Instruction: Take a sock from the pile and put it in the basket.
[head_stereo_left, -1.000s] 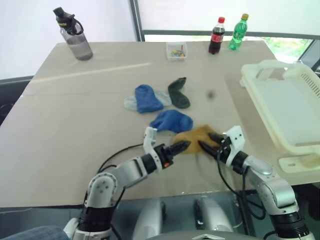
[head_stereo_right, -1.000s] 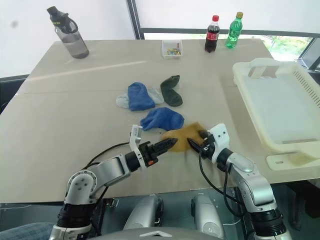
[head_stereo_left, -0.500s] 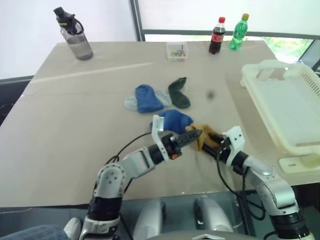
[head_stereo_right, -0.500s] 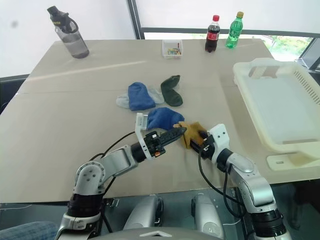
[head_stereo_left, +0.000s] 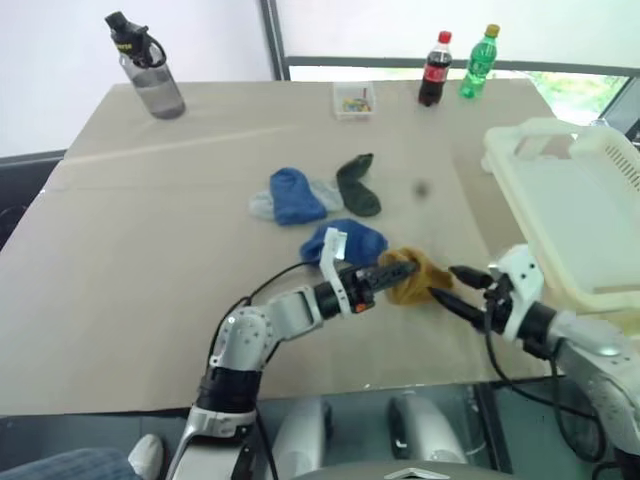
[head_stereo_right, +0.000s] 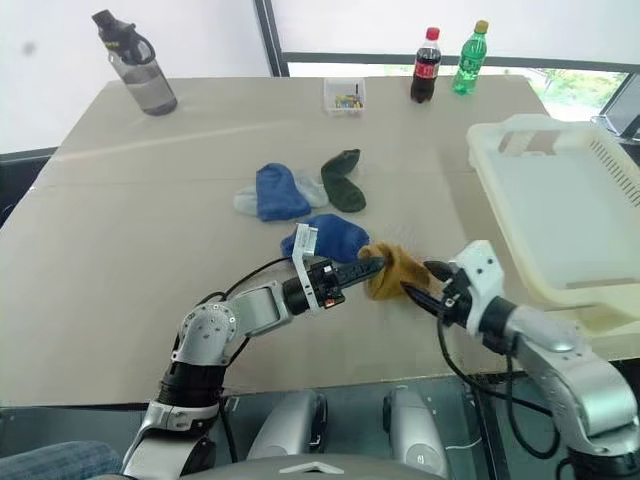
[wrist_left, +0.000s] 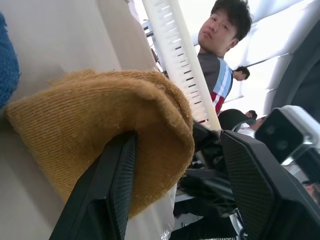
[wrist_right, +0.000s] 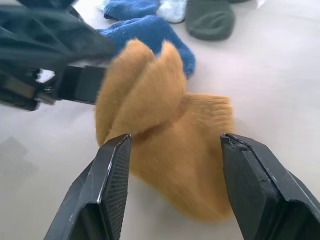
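Plainly, the main risk is a dropped sock (head_stereo_left: 415, 283): the left wrist view shows it draped over one finger of the left gripper (head_stereo_left: 395, 272), whose jaws stand apart, so it is hooked rather than pinched. Any swing toward the basket (head_stereo_left: 580, 210), which lies at about 2 o'clock from the sock, could let the knit slide off onto the table (head_stereo_left: 150, 250). The right gripper (head_stereo_left: 445, 282) sits just beside the sock at its 3 o'clock, jaws apart and empty. If it closes for a handover it may catch only a loose fold, or the two grippers may knock together, since they are so near. The sock hangs at the near end of the pile (head_stereo_left: 310, 195), with a blue sock (head_stereo_left: 345, 240) at its 10 o'clock; a low drag could snag that one too. As for writing, the cola bottle (head_stereo_left: 432, 70) at the table's 12 o'clock edge has a red label and the green bottle (head_stereo_left: 477, 63) beside it a pale one, but no lettering on either can be read.
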